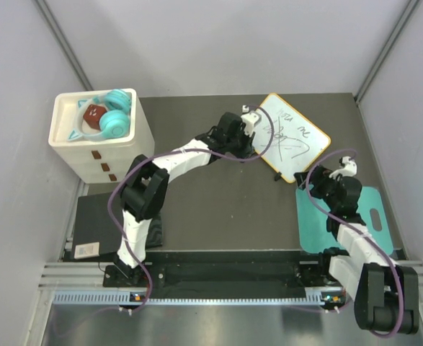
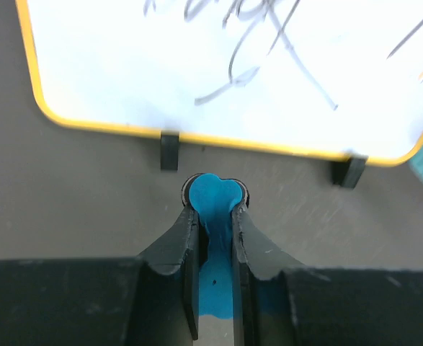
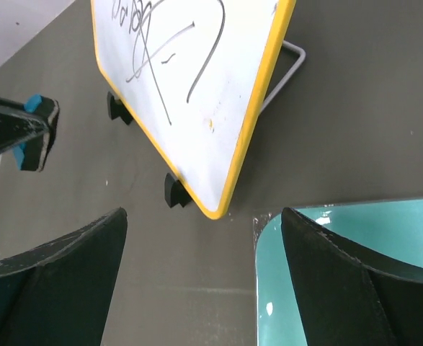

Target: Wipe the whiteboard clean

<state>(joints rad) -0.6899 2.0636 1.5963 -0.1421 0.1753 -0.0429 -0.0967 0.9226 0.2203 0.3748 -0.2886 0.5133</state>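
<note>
The whiteboard (image 1: 295, 137) has a yellow frame and dark scribbles; it stands tilted on the dark table at the back right. In the left wrist view the whiteboard (image 2: 125, 72) shows two black clips (image 2: 169, 150) on its near edge. My left gripper (image 2: 215, 209) is shut on a blue eraser (image 2: 213, 196), just short of that edge and off the board. In the top view the left gripper (image 1: 250, 119) is at the board's left corner. My right gripper (image 3: 204, 245) is open and empty near the whiteboard's lower corner (image 3: 197, 108); it also shows in the top view (image 1: 344, 167).
A teal mat (image 1: 377, 216) lies under the right arm and shows in the right wrist view (image 3: 355, 274). A white drawer box (image 1: 99, 144) holding teal headphones (image 1: 114, 119) stands at the back left. A black pad (image 1: 96, 223) lies at the front left. A wire stand (image 3: 287, 72) props the board.
</note>
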